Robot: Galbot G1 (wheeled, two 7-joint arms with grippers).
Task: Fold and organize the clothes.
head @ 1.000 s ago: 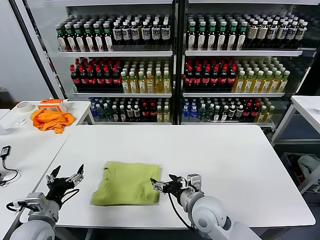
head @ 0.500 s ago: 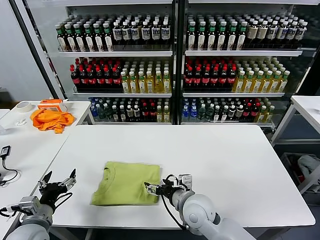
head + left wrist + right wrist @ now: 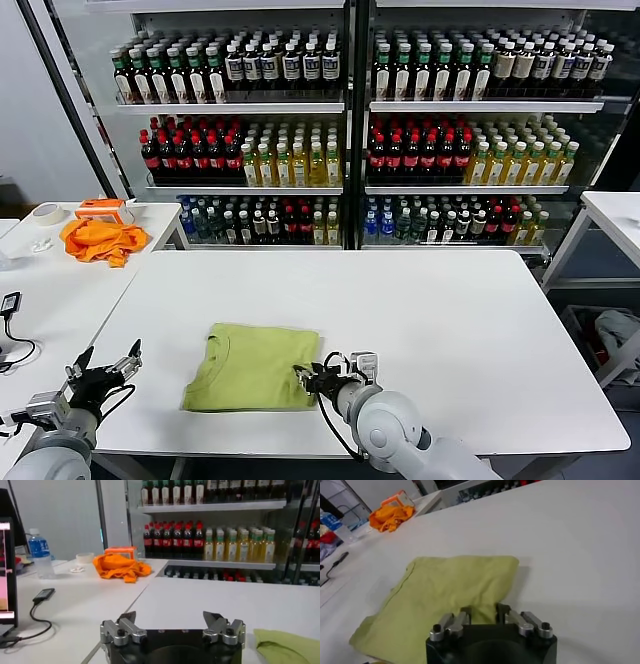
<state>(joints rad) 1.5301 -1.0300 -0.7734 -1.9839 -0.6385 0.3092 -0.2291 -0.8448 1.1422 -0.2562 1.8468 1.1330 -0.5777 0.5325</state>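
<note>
White tables [image 3: 440, 300] stand before glass-fronted coolers [image 3: 345, 120] stocked with bottled drinks.

The right gripper [image 3: 305, 377] lies low, forearm reaching leftward, fingers [image 3: 451, 622] closing on the T-shirt [image 3: 255, 367] edge (the cloth between them not yet pinched). The left gripper [image 3: 105, 365] hangs spread wide, idle.

The lime yellow-green T-shirt [image 3: 254, 366] lies folded flat into a rectangle near the white desk's [image 3: 450, 320] front edge.
</note>
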